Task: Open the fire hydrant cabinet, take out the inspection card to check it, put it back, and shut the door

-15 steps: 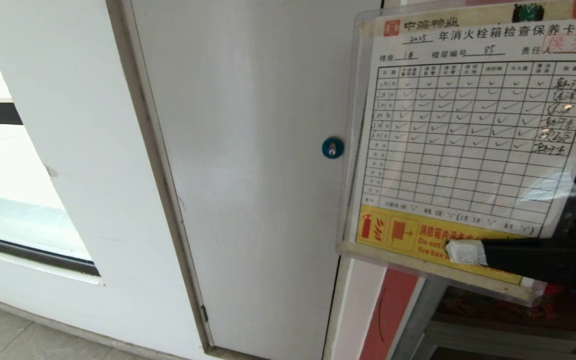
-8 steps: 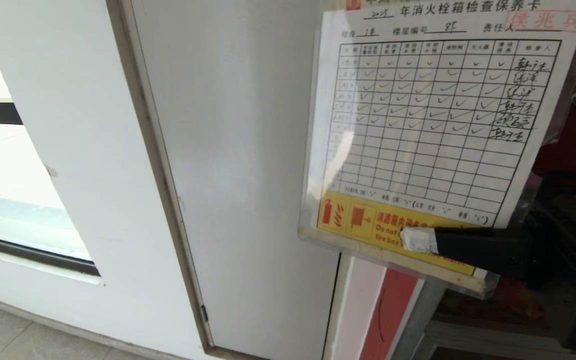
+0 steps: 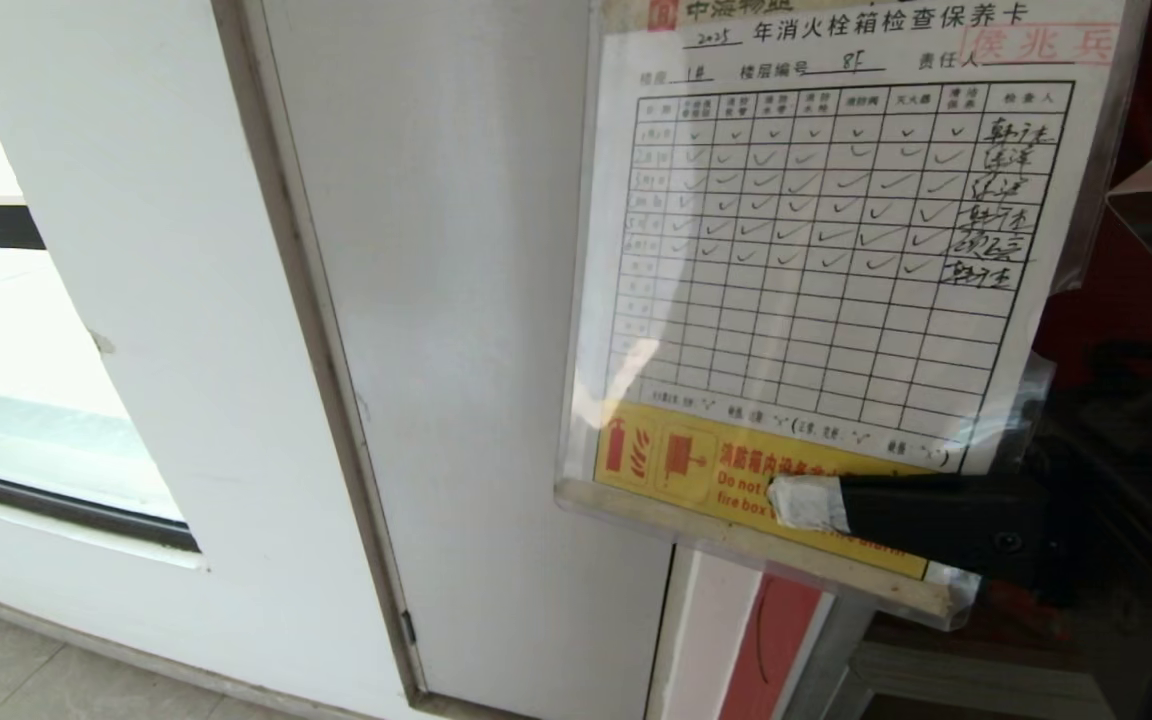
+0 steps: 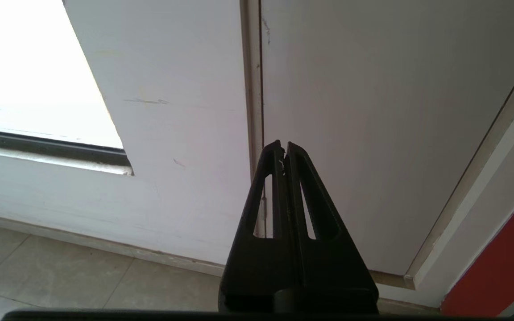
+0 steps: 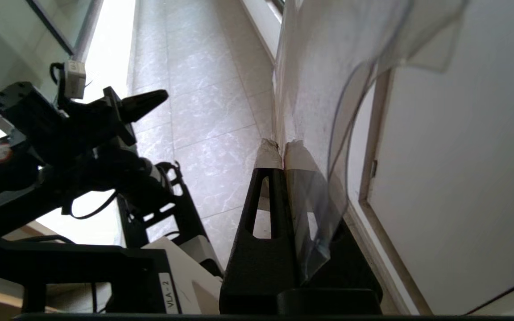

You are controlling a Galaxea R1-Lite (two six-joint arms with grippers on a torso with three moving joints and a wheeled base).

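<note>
White inspection card (image 3: 826, 260) pinched in right tool (image 3: 811, 503), facing head camera

Plain white door (image 3: 476, 330) in a thin grey-beige frame, small hinge (image 3: 407, 627) low on its left edge. White wall (image 3: 126, 250) to the left of it, scuffed in places, with a bright window (image 3: 6, 400) cut in, a dark sill strip along the window's base. Pale stone floor tiles (image 3: 26, 670) below, meeting the wall at a light skirting; a red painted strip (image 3: 776, 640) shows right of the door's foot.
</note>
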